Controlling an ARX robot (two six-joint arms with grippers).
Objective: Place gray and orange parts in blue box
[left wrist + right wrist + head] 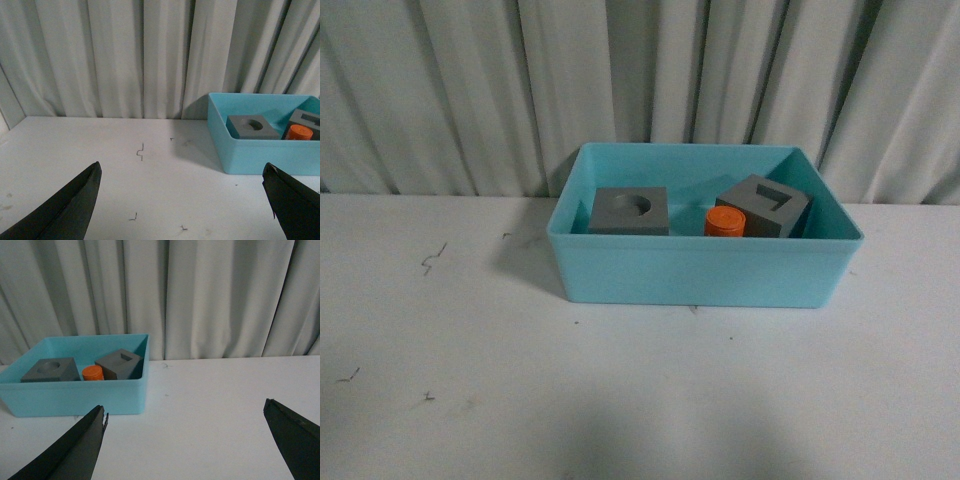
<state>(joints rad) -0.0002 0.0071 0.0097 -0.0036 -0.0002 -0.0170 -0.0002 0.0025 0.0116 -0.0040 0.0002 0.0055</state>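
The blue box stands on the white table near the curtain. Inside it lie a gray cube with a round recess, a gray cube with a rectangular recess and, between them, the orange cylinder. The left wrist view shows the blue box with the round-recess cube and the orange cylinder. My left gripper is open over bare table, away from the box. My right gripper is open too, high over the table, well back from the blue box, nothing between its fingers. Neither arm shows in the front view.
A pleated gray-white curtain hangs right behind the box. The white table bears a few small dark scuff marks.
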